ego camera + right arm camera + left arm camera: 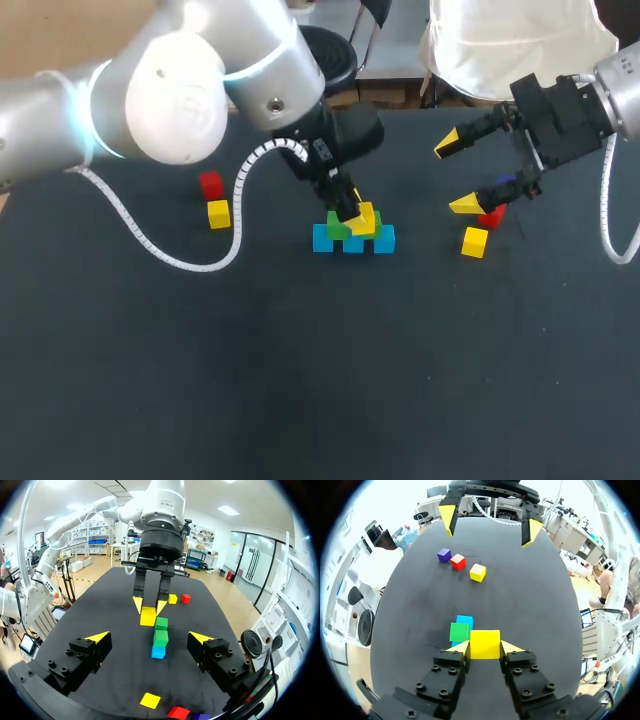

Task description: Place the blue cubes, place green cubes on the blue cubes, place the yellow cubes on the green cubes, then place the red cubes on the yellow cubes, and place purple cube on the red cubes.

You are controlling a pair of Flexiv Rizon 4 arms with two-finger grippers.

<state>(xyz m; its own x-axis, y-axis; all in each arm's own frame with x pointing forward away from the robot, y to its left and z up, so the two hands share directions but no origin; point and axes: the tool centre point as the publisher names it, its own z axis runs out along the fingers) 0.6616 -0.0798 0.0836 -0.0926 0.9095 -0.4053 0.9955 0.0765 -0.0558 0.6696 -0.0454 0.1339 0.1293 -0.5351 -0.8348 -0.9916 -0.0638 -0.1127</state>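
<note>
A row of blue cubes (353,242) lies mid-table, with green cubes (337,223) on top of it. My left gripper (357,214) is shut on a yellow cube (365,219), held above the green cubes. In the left wrist view the yellow cube (485,644) sits between both fingertips, next to a green cube (459,631) and a blue cube (465,621). My right gripper (456,175) hangs open and empty at the right, above a red cube (490,217), a yellow cube (475,242) and a partly hidden purple cube (506,181).
A second red cube (210,184) and another yellow cube (218,213) lie together at the left of the table. The left arm's white cable (190,262) loops over the cloth between them and the stack.
</note>
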